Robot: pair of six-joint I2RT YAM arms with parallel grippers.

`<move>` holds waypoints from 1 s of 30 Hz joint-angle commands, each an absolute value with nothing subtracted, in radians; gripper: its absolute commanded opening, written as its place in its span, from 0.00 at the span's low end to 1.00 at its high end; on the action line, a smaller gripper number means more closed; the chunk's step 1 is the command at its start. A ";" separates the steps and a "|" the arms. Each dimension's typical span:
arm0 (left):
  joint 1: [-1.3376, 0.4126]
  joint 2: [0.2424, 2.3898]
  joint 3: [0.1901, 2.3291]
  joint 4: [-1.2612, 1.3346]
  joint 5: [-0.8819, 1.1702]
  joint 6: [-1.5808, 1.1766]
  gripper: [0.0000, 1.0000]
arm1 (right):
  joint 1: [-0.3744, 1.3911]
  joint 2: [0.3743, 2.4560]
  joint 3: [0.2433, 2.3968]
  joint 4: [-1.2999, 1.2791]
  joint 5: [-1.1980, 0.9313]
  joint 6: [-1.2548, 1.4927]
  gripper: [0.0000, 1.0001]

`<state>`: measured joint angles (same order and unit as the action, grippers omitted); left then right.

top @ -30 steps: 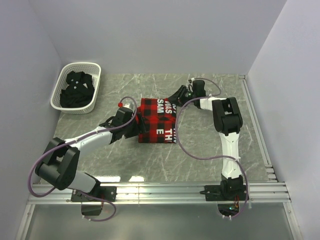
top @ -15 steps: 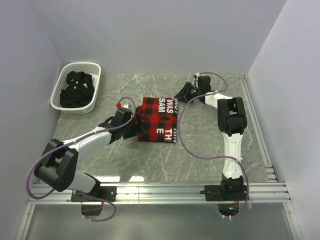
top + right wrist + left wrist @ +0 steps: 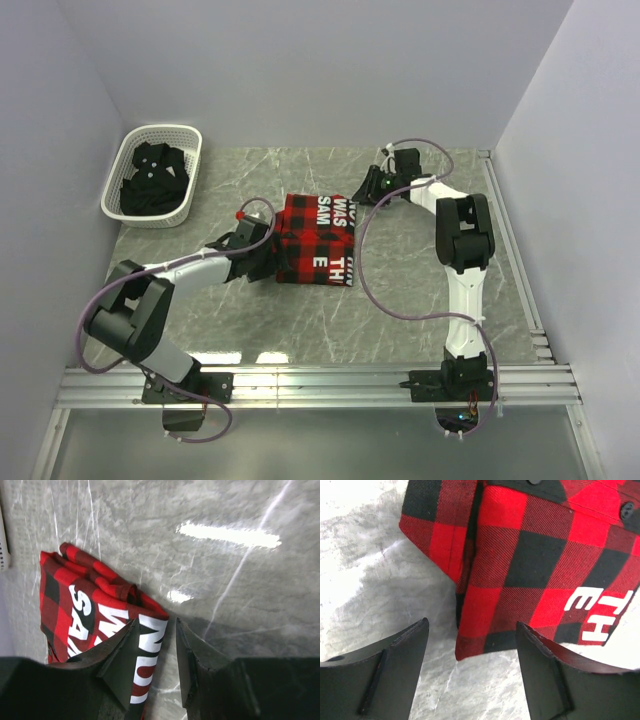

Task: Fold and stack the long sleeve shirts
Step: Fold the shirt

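Note:
The red-and-black flannel shirt (image 3: 315, 240) lies folded into a rectangle at the table's middle, white letters on top. My left gripper (image 3: 270, 252) sits at its left edge; in the left wrist view the gripper (image 3: 472, 645) is open and empty, with the flannel's (image 3: 520, 570) near corner just ahead of the fingertips. My right gripper (image 3: 360, 190) is at the flannel's far right corner; in the right wrist view the gripper (image 3: 157, 630) is narrowly open, with the flannel's lettered edge (image 3: 100, 610) lying beside its left finger (image 3: 120, 665). The black shirt (image 3: 152, 180) lies crumpled in the basket.
The white lattice basket (image 3: 190, 135) stands at the far left corner. Grey walls close the table on three sides. A metal rail (image 3: 320, 385) runs along the near edge, and another runs down the right side.
My right gripper has drawn back off the flannel's far right corner toward the back right. My left arm has shifted a little right, its gripper lower at the flannel's left edge.

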<state>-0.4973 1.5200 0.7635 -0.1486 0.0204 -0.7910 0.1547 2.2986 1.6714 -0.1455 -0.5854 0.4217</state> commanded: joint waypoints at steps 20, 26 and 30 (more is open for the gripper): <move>-0.402 1.669 0.917 -0.232 0.019 -0.738 0.36 | 0.201 2.172 1.451 -0.081 -0.558 0.465 0.01; -0.339 1.784 1.096 -0.336 0.003 -0.642 0.45 | 0.210 1.997 1.143 -0.008 -0.526 0.628 0.00; -0.316 1.899 1.314 -0.383 -0.029 -0.540 0.51 | 0.279 1.895 0.877 0.078 -0.512 0.777 0.00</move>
<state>-0.3283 1.8431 1.1656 -0.3420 0.0082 -0.6529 0.2073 1.9480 1.0321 0.0586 -0.5400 0.6430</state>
